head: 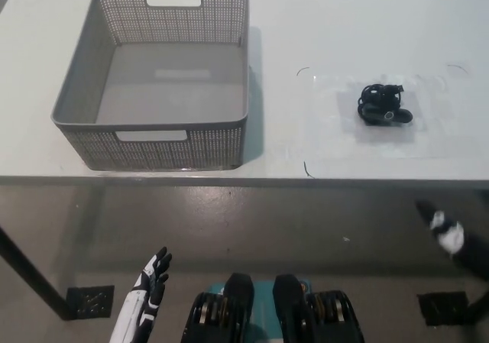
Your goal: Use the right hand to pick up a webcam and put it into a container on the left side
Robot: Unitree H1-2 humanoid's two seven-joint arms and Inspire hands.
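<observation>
white table point(367, 14) over grey floor point(229, 228)

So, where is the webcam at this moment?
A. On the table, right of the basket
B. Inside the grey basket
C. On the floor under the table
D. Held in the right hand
A: the webcam lies on the white table, apart from the grey basket, which holds nothing; the right hand is in front of the table edge.

open table point(344, 22) between basket point(76, 121) and webcam point(384, 106), bare all round the webcam. basket top open, walls on every side. right hand point(451, 236) in front of table edge, blurred.
</observation>
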